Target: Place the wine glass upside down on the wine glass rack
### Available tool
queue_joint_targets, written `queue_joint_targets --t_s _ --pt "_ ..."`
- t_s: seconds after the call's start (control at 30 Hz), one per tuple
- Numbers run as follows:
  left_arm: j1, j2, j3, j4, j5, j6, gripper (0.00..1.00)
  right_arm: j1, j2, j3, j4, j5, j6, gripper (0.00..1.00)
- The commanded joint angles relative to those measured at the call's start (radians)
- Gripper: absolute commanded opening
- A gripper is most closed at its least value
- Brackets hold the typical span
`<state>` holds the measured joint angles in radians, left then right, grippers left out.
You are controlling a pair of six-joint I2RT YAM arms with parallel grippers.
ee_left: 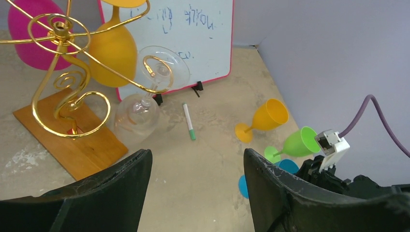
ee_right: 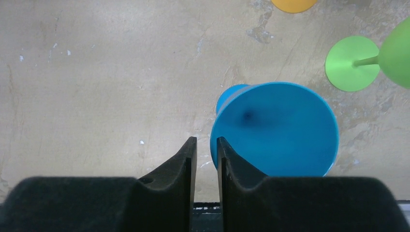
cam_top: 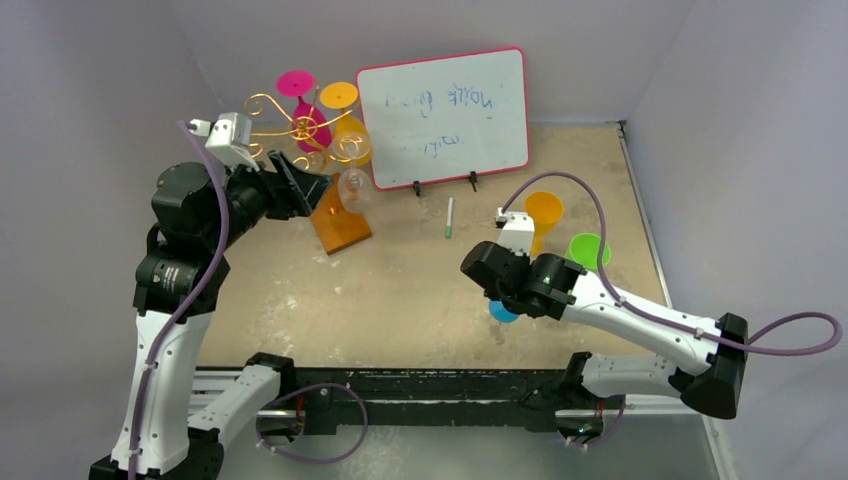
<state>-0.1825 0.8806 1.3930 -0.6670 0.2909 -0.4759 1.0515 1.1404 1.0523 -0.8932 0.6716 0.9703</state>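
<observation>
The gold wire wine glass rack (cam_top: pixel 300 125) (ee_left: pixel 60 34) stands on its wooden base at the back left. A pink glass (cam_top: pixel 300 95), an orange glass (ee_left: pixel 111 50) and a clear wine glass (ee_left: pixel 140 111) hang on it upside down. My left gripper (ee_left: pixel 196 159) is open and empty, just in front of the rack. A blue wine glass (ee_right: pixel 275 130) (cam_top: pixel 502 312) sits under my right gripper (ee_right: pixel 207 140). The jaws are close together, one finger inside the bowl and one outside. A sliver of table shows between them, so a pinch on the rim is unclear.
An orange glass (cam_top: pixel 543 212) and a green glass (cam_top: pixel 587 248) (ee_right: pixel 350 63) stand on the table just beyond the right gripper. A pink-framed whiteboard (cam_top: pixel 445 115) stands at the back, with a green-capped marker (cam_top: pixel 449 217) in front of it. Grey walls close in both sides.
</observation>
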Motion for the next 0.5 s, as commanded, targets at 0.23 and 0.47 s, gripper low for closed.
queue_joint_targets --t_s 0.23,0.47 --pt "0.005 -0.059 -0.053 0.176 0.093 0.016 0.68 -0.004 0.001 0.056 0.016 0.027 -0.111 0.0" --pt "0.005 -0.108 -0.147 0.313 0.157 0.025 0.68 -0.004 -0.07 0.11 0.107 -0.035 -0.266 0.0"
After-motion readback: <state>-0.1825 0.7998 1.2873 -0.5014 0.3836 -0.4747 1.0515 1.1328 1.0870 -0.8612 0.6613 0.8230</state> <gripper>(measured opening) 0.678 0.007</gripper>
